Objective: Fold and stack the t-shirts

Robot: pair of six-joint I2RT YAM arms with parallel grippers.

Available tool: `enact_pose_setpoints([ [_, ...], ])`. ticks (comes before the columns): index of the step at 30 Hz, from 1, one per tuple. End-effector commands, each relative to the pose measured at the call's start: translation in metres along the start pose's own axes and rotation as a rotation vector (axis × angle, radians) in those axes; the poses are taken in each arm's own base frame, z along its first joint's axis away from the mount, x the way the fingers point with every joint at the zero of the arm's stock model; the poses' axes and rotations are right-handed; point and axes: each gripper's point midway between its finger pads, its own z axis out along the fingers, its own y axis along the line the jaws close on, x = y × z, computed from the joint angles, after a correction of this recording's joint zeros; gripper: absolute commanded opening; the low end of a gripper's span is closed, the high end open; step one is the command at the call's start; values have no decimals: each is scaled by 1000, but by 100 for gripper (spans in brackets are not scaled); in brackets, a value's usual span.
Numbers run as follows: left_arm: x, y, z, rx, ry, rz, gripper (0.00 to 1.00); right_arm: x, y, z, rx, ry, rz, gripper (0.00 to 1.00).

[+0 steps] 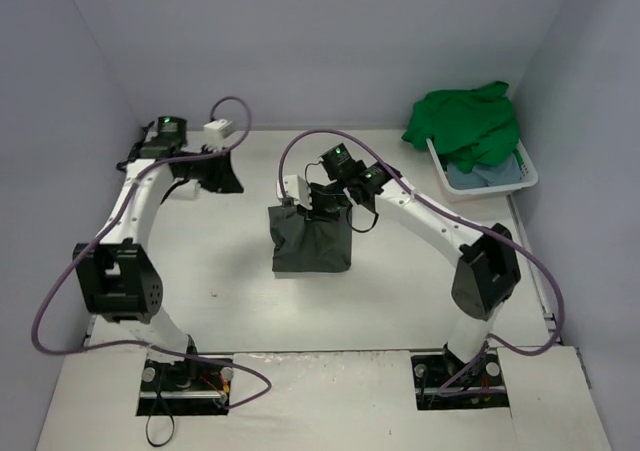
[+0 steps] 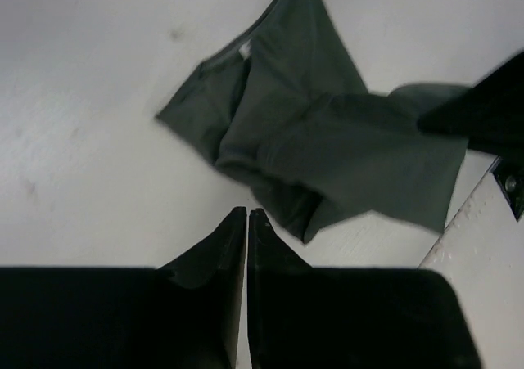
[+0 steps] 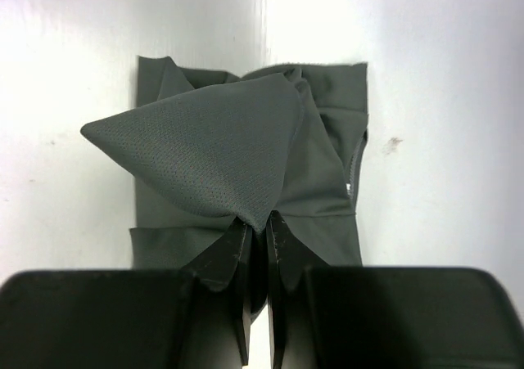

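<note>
grey-olive t-shirt (image 3: 221, 148): right gripper (image 3: 256, 220) pinches a raised fold; left gripper (image 2: 247, 213) closed, holding nothing. both wrist views show collar (image 2: 233, 56), pointing away from right gripper.

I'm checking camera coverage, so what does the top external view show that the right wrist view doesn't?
Only top external: the white basket, holding the green shirt and light blue shirt. Only right wrist: the right end effector shut on a raised fold of the dark grey shirt. Both: that dark grey shirt lying folded on the table.
</note>
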Motion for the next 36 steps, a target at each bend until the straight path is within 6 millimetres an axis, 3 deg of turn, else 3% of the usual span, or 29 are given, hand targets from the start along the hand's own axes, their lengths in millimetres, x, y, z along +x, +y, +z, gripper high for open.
enact_pose_setpoints([
  [1, -44, -13, 40, 83, -20, 18, 0, -28, 7, -23, 28, -76, -11, 0],
  [3, -53, -18, 64, 128, -19, -23, 0, -27, 11, -20, 17, -74, 1, 0],
  [4, -47, -14, 84, 154, 17, -59, 0, -27, 13, -19, 11, -74, 2, 0],
  [5, -51, -26, 95, 191, 28, -42, 0, -26, 16, -17, 2, -72, 7, 0],
  [7, -34, -28, 117, 218, 99, -52, 0, -24, 21, -13, -12, -68, 11, 0],
  [11, -6, -40, 140, 293, 172, -88, 0, -19, 30, -1, -46, -52, 9, 0],
  [15, 5, -53, 140, 353, 191, -114, 0, -14, 35, 10, -68, -29, 9, 0],
  [20, 10, -80, 125, 453, 199, -154, 0, -15, 44, 16, -89, -24, 19, 0],
  [24, 31, -112, 109, 520, 274, -119, 0, -14, 52, 19, -96, -9, 24, 0],
  [30, 64, -136, 99, 583, 347, -110, 0, -25, 63, 18, -94, -4, 18, 0],
  [36, 84, -158, 96, 608, 426, -65, 0, -38, 75, 13, -87, -5, 10, 0],
])
